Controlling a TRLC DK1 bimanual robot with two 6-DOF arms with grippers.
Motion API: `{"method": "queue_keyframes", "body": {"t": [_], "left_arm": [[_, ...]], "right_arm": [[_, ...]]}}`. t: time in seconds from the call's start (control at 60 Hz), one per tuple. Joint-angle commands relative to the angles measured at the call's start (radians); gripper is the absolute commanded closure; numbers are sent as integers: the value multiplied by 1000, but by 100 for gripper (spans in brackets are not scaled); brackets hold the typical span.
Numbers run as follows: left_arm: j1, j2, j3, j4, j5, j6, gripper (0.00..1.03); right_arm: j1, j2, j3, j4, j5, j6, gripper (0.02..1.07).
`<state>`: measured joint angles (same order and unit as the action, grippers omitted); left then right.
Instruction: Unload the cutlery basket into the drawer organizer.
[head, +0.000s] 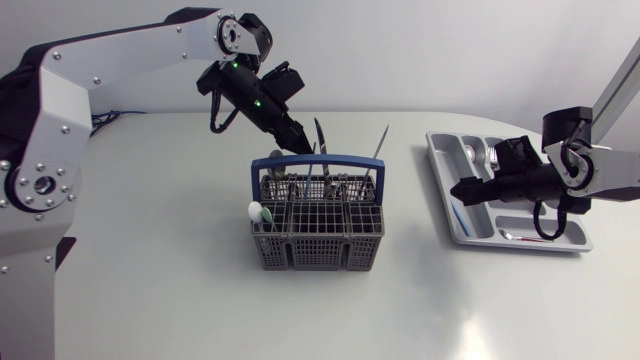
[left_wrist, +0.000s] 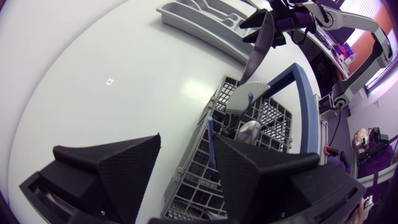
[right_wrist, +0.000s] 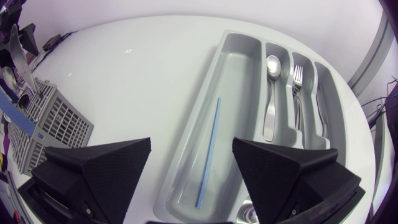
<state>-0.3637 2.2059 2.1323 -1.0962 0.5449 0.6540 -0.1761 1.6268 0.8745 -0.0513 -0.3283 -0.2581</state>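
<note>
Left gripper (head: 299, 146) hangs with fingers spread and empty over the far rim of the cutlery basket (head: 318, 235), which stands mid-table under its raised blue handle (head: 318, 160). From the left wrist view, a thin blue stick (left_wrist: 211, 142) rises from the basket's mesh between the open fingers, closer to one of them; whether it touches that finger cannot be told. A dark blade (head: 318, 138) and a slim rod (head: 382, 142) stand up from the basket's far compartments, and a white-tipped utensil (head: 256, 210) sits at its near-left corner.

Well apart, toward the right arm's side of the table (head: 150, 280), lies the grey drawer organizer (right_wrist: 233, 68). Right gripper (right_wrist: 193, 163) hovers above it, fingers likewise parted and holding nothing. Under it, the organizer's long side compartment holds a blue straw-like stick (right_wrist: 210, 152). The narrower compartments alongside hold a spoon (right_wrist: 270, 93), a fork (right_wrist: 297, 93) and a further piece of cutlery too hidden to name.
</note>
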Motion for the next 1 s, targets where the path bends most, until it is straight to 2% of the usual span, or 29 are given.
{"method": "queue_keyframes", "body": {"t": [0.0,0.2,0.3,0.483,0.533,0.583,0.983], "left_arm": [[-15,-58,-68,41,-2,-27,31],[-27,-78,-110,61,-2,-30,31],[-32,-84,-126,76,-2,-34,39],[-35,-95,-141,88,-11,-40,66],[-35,-97,-143,90,-13,-48,79],[-35,-100,-150,98,-13,-53,86],[-41,-190,-233,125,-13,-51,89]], "right_arm": [[9,-15,-29,4,2,-7,13],[15,-21,-34,4,3,-12,13],[15,-22,-37,4,3,-15,13],[15,-31,-45,4,3,-24,13],[17,-35,-46,4,3,-26,13],[18,-38,-48,4,3,-27,13],[33,-68,-66,2,3,-29,13]]}}
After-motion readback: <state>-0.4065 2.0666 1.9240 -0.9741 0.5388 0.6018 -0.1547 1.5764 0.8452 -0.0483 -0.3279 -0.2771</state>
